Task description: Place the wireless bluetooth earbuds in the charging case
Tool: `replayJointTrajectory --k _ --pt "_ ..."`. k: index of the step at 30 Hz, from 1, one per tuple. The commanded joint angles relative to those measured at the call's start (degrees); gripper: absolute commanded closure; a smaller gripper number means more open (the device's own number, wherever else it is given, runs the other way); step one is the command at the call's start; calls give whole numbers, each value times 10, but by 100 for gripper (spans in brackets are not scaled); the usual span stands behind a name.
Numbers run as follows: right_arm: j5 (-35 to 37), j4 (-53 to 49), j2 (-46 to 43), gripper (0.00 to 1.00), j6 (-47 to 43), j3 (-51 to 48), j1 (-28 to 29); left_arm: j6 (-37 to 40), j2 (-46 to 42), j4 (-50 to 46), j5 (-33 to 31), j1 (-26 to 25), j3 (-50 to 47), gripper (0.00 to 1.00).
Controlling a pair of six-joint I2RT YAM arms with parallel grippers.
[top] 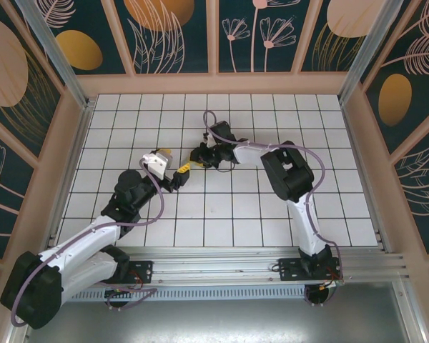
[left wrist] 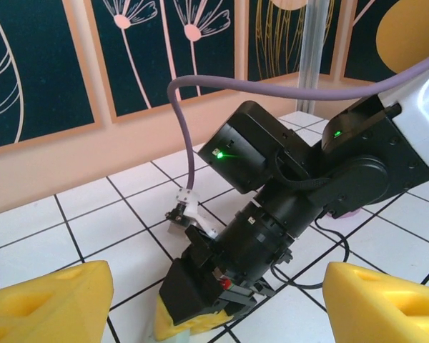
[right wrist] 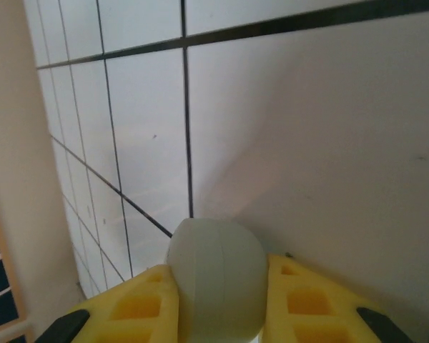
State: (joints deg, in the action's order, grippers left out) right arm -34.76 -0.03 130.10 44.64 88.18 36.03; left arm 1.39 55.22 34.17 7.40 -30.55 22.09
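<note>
The pale mint, rounded, pebble-shaped plastic charging case (right wrist: 216,286) sits low against the white tiled table (right wrist: 307,128). It is clamped between the yellow fingers of the right gripper (right wrist: 218,304). A seam runs down its shell and it looks closed. Where the tiny earbuds lie I cannot tell. The left gripper (left wrist: 214,307) faces the right one from well above it, jaws apart and empty. The step in hand seems to be setting the case down. The next move likely calls for opening the lid and fetching an earbud without knocking the case away.
</note>
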Motion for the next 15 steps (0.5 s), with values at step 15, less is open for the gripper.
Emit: replayJointTrajectory --k 15 --pt "160 -215 -19 39 -107 106 -2 8 -22 -15 -4 11 9 23"
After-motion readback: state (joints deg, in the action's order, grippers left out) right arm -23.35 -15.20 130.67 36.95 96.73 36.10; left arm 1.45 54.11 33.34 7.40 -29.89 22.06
